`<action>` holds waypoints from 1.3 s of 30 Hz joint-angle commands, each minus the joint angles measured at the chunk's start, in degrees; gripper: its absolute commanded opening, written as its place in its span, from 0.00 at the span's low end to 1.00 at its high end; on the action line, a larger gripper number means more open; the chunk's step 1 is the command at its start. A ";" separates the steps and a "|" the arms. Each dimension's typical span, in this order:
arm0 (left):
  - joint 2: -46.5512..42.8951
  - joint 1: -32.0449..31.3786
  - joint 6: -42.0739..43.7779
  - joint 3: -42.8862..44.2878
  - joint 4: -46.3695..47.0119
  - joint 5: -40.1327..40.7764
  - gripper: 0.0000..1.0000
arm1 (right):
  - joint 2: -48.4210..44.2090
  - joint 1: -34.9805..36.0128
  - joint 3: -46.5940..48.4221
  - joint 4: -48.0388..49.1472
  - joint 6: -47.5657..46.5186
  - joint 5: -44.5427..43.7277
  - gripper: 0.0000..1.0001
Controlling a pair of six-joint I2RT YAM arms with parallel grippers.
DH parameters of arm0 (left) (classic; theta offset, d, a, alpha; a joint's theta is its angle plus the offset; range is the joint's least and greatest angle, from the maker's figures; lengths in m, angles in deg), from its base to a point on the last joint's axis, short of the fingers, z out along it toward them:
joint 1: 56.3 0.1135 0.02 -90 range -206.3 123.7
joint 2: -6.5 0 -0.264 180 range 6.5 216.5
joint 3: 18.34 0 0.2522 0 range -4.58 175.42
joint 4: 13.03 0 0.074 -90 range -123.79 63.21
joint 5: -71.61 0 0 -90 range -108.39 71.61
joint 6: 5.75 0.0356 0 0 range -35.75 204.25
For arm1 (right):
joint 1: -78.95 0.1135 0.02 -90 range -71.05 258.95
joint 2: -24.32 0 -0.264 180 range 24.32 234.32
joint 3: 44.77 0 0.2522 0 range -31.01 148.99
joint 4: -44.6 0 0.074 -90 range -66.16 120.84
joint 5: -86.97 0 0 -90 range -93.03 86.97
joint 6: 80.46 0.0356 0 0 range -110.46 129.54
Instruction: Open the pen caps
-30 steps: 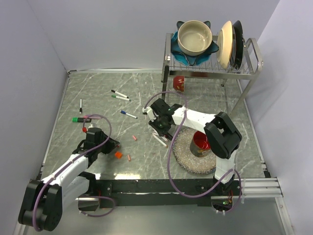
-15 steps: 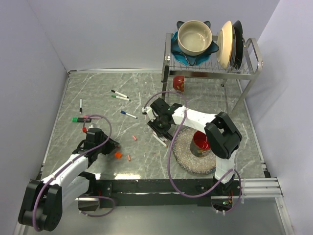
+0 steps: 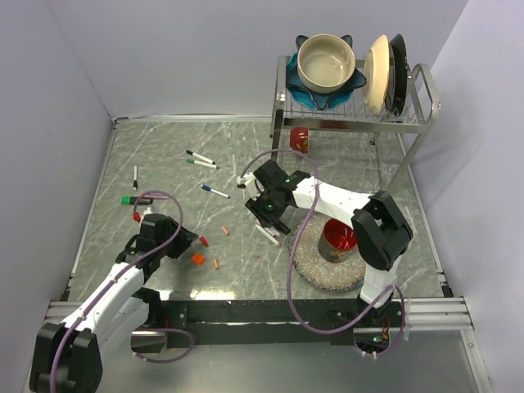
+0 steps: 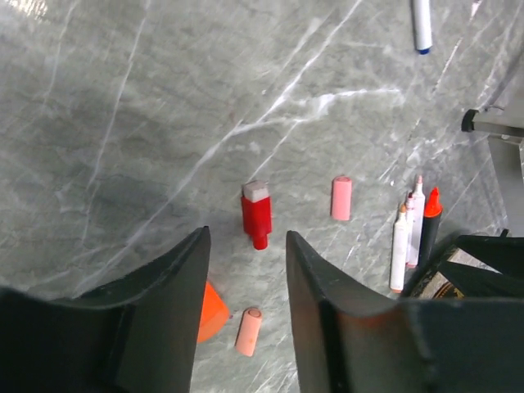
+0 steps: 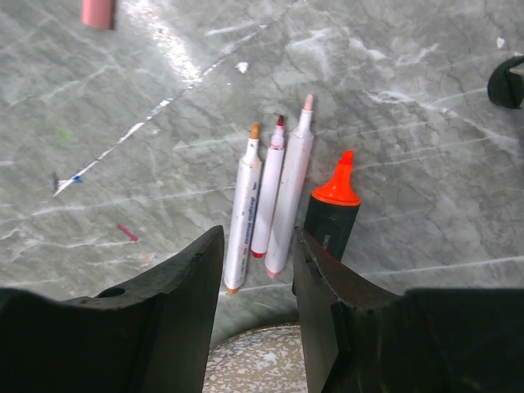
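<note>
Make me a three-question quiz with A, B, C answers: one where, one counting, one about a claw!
1. Where is the red cap? A) pinched in the left claw B) loose on the table C) on top of the white markers
2. How many white markers lie beside the orange-tipped marker? A) two B) three C) five
3. The left claw is A) shut on a marker B) shut on a cap C) open, empty
Answers: B, it lies on the table ahead of the claw; B, three lie side by side; C, its fingers stand apart.
</note>
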 commanded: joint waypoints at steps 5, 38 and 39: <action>1.30 -1.61 4.73 6.92 1.43 -1.46 0.55 | -5.96 -0.60 1.29 -0.35 -3.78 7.25 0.48; 42.37 -21.48 -4.76 29.61 -3.75 14.89 0.01 | -9.74 -3.24 0.32 0.36 -3.96 12.09 0.48; 41.66 -21.48 -5.55 28.91 -4.19 15.24 0.01 | -9.74 -3.24 0.32 0.45 -3.96 12.09 0.48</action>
